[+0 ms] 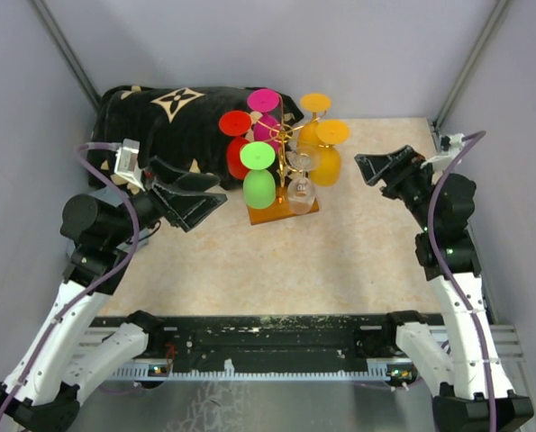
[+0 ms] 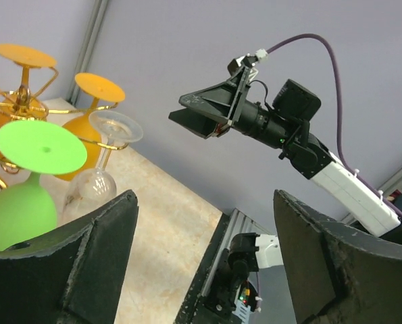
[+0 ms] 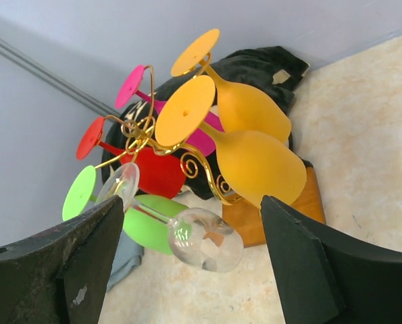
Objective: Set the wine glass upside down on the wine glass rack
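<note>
Looking down from the overhead camera, I see the wine glass rack [image 1: 272, 214] at the far middle of the table [image 1: 358, 261], its wooden base flat on the pale marbled top and its gold wire arms rising above. The clear wine glass [image 1: 301, 184] hangs upside down on the near side of the rack, foot caught in a wire curl and bowl pointing down just above the base. Around it hang a green glass [image 1: 258, 175], a red glass [image 1: 236, 144], a pink glass [image 1: 266, 112] and two orange glasses [image 1: 326, 153], all upside down too.

My left end effector [image 1: 195, 202] sits to the left of the rack, well apart from it, released; in its wrist view the fingers [image 2: 99, 256] stand wide with nothing between them. My right end effector [image 1: 371, 166] hovers to the right of the rack, also released, its fingers [image 3: 309, 270] spread and holding nothing, with the clear glass in front of them but not touched.

A black cloth [image 1: 159, 121] lies at the far left behind the rack, printed with tan flower-in-diamond monogram marks; any lettering on it is too small for me to read.
</note>
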`<act>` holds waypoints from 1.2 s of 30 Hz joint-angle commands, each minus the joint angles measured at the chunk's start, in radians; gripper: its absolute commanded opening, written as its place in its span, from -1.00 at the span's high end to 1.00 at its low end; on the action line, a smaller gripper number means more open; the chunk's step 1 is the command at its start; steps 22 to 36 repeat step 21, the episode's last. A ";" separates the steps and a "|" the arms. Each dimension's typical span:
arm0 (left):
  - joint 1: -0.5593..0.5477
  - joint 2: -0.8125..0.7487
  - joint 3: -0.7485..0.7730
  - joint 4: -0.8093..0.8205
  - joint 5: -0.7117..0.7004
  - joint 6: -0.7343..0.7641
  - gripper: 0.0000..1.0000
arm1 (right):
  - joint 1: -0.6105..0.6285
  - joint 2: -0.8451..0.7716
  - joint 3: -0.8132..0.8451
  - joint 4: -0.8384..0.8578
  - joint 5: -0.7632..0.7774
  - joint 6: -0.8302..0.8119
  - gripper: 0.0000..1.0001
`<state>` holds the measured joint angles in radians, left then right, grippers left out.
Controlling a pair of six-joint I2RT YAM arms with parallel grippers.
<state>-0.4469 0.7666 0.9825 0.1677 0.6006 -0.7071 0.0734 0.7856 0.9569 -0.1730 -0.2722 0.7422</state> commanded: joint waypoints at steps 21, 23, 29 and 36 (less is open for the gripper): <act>0.002 -0.032 -0.018 -0.153 -0.154 0.055 -0.98 | -0.010 -0.034 0.068 -0.125 0.151 -0.089 -0.82; 0.002 -0.032 -0.018 -0.153 -0.154 0.055 -0.98 | -0.010 -0.034 0.068 -0.125 0.151 -0.089 -0.82; 0.002 -0.032 -0.018 -0.153 -0.154 0.055 -0.98 | -0.010 -0.034 0.068 -0.125 0.151 -0.089 -0.82; 0.002 -0.032 -0.018 -0.153 -0.154 0.055 -0.98 | -0.010 -0.034 0.068 -0.125 0.151 -0.089 -0.82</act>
